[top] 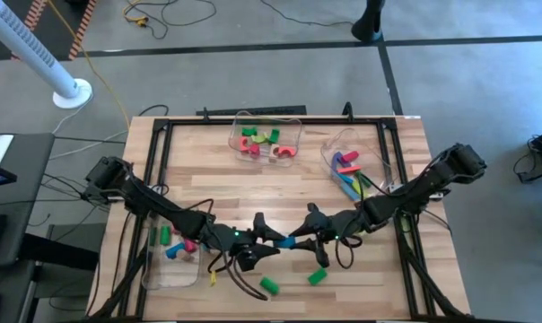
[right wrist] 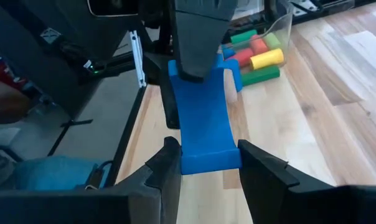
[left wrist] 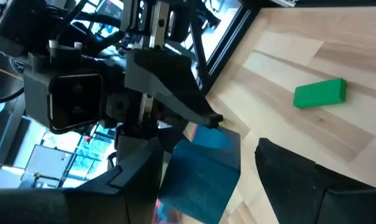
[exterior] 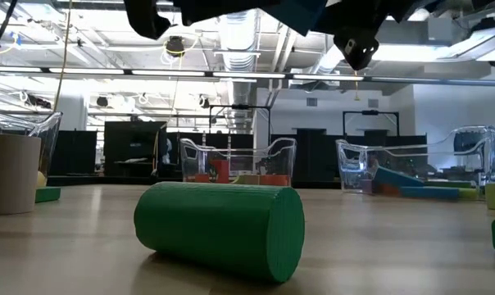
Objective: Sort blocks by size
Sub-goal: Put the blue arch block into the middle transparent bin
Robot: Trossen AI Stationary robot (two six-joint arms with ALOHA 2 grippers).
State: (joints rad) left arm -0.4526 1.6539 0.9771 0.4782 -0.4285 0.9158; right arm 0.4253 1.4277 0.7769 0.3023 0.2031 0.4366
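Mid-table handover — the right gripper point(right wrist: 203, 165) clamps one end of a blue block point(right wrist: 203, 134) above the wooden table point(top: 253, 184), while the left gripper point(top: 273, 235), fingers spread wide, straddles its other end. Green blocks point(top: 293, 281) lie below — others fill clear bins point(top: 267, 136).

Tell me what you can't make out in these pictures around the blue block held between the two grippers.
- High view: the blue arch-shaped block is nearly covered by the left gripper and right gripper; its shape is unreadable there.
- Left wrist view: the left gripper's open fingers flank the block; contact cannot be told.
- Low view: the handover is cut off by the top edge; the green cylinder fills the foreground.
- High view: blocks in the clear plastic bin at the left arm are partly hidden by it.
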